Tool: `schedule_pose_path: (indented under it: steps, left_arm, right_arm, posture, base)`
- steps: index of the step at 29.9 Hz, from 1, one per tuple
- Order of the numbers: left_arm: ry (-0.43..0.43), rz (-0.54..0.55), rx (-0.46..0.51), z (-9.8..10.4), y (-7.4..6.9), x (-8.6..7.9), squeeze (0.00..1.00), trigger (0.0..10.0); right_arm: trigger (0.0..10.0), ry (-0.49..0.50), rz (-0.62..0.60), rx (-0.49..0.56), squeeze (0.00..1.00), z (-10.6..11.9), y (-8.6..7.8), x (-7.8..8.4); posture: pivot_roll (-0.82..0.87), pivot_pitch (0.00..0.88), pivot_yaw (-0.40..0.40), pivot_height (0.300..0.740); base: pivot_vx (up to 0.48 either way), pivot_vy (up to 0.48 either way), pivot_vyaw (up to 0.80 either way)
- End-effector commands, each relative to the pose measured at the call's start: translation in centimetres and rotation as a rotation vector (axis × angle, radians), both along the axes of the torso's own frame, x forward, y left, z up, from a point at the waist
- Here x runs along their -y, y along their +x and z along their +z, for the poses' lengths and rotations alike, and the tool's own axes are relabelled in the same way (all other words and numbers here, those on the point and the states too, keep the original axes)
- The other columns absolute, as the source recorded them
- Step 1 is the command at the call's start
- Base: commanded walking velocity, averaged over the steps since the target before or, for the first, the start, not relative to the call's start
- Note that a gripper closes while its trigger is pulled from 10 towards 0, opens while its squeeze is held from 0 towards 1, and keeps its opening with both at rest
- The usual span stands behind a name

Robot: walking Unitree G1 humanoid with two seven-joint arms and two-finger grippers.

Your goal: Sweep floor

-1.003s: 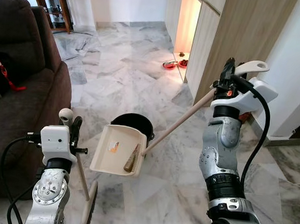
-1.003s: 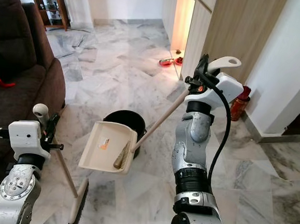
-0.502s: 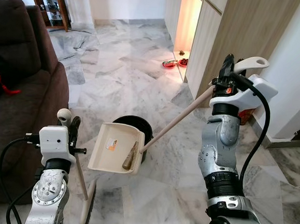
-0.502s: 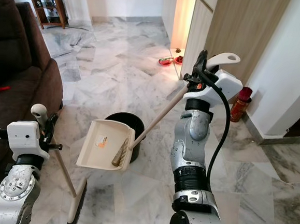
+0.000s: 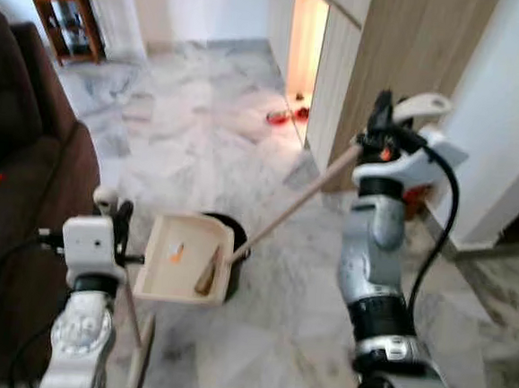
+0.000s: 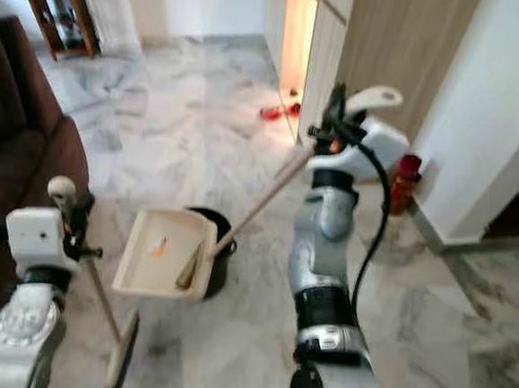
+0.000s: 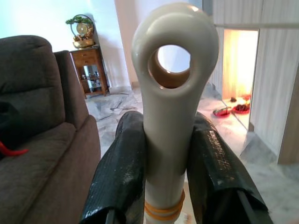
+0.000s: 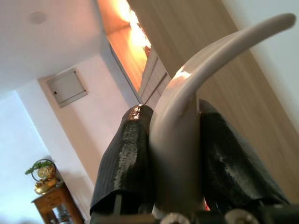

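Grey marble floor (image 5: 200,144), brown sofa (image 5: 13,184), wooden cabinet (image 5: 405,53).

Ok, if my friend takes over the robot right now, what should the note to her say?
Left gripper: shut on the broom handle, beside the brown sofa; the broom head rests on the marble floor.
Right gripper: shut on the dustpan handle, raised near the wooden cabinet.
The dustpan is held over the black bin, with an orange scrap and a brown stick-like piece in it.
Done: litter collected in the pan.
Left: tip the pan so the litter drops into the bin, then probably sweep any remaining floor.
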State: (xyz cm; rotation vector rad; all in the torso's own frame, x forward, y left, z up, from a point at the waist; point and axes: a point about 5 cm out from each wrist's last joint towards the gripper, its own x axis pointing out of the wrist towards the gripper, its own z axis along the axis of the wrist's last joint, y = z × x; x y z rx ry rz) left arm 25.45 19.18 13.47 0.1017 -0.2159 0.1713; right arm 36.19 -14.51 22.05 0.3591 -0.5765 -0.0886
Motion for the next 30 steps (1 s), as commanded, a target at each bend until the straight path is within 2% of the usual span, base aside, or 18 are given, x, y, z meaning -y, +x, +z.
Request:
schedule_pose_path:
  steps: [1, 30]
  left_arm:
    - [0.028, 0.020, 0.051, 1.02, -0.06, -0.66, 0.00, 10.0]
    - [0.029, 0.020, 0.056, 1.07, -0.06, -0.67, 0.00, 10.0]
  right_arm:
    - [10.0, -0.003, 0.033, 0.076, 0.00, 1.79, -0.07, -1.38]
    - [10.0, 0.016, 0.062, 0.072, 0.00, 1.67, 0.01, -1.66]
  posture:
    - [0.12, 0.000, 0.045, 0.740]
    - [0.12, 0.000, 0.043, 0.740]
  base:
    - [0.364, 0.000, 0.43]
    - [0.365, 0.000, 0.00]
